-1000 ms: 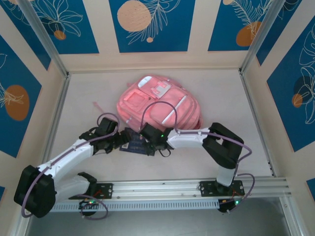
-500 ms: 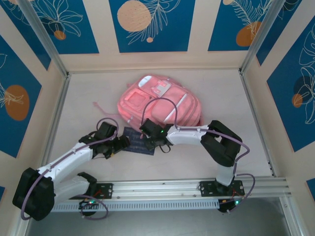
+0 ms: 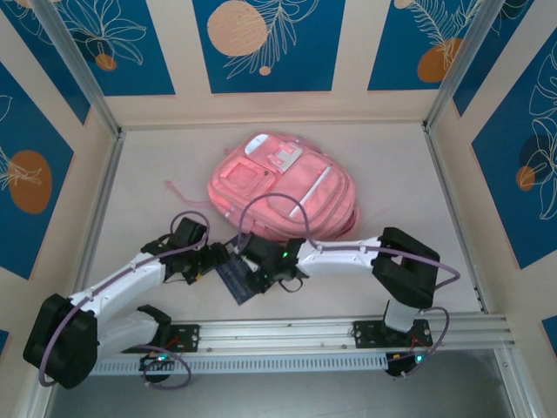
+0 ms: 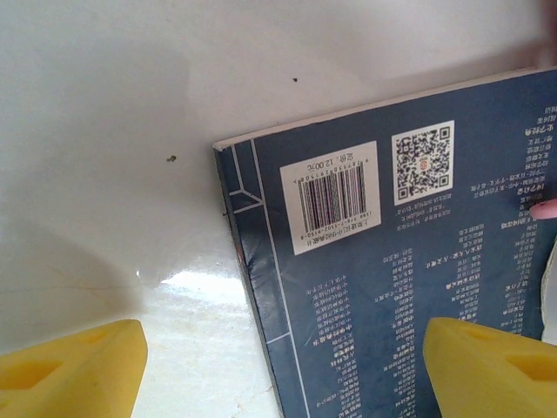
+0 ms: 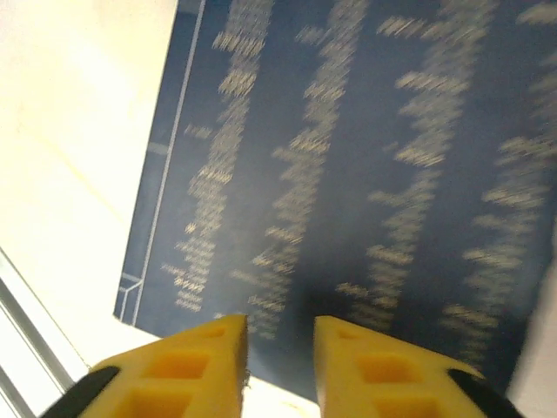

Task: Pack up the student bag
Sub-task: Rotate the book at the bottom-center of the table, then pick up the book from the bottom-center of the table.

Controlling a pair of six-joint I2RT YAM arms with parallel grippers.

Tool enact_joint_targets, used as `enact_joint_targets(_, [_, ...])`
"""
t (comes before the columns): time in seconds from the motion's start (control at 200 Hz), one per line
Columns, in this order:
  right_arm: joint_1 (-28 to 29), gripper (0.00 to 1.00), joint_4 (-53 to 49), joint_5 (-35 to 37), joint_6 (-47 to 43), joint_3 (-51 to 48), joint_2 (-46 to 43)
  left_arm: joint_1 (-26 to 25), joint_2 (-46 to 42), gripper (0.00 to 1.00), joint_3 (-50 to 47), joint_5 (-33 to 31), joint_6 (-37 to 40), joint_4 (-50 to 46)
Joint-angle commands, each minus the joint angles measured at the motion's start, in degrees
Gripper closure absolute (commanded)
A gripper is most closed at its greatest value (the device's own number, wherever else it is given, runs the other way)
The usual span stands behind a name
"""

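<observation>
Bright even light; glare on table (image 4: 196,277); book (image 5: 365,157) motion-blurred.

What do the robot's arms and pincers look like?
The left arm and right arm are white tubes with chunky black joints. A thin purple cable loops along each. A small green light glows on the right one's wrist. Each ends in two blocky yellow fingers with hollow pockets.
</observation>
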Motion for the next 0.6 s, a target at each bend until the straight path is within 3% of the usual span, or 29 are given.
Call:
enact_joint_targets(0.0, [-5.34, 0.67, -0.36, -4.22, 3.29, -0.92, -3.04, 0.53, 0.29, 0.2, -1.43, 2.64, 0.51, 1.51])
enact_joint_targets(0.12, [-9.77, 0.62, -1.54, -8.1, 5.36, 0.03, -1.74, 0.5, 1.7, 0.28, -1.54, 4.37, 1.98, 3.2])
enact_joint_targets(0.26, [-11.41, 0.6, -6.15, -7.38, 4.28, 4.09, 3.23, 0.48, 4.96, 0.35, -2.23, 6.86, 2.62, 5.65])
enact_joint_targets(0.435, [-10.51, 0.59, -8.75, -4.52, 3.56, 7.45, 8.5, 0.49, 8.75, 0.39, -2.89, 9.14, 2.69, 8.78])
enact_joint_targets(0.595, [-8.55, 0.59, -8.04, -8.05, 3.14, 9.16, 10.51, 0.5, 9.95, 0.4, -2.81, 9.49, 3.14, 9.84])
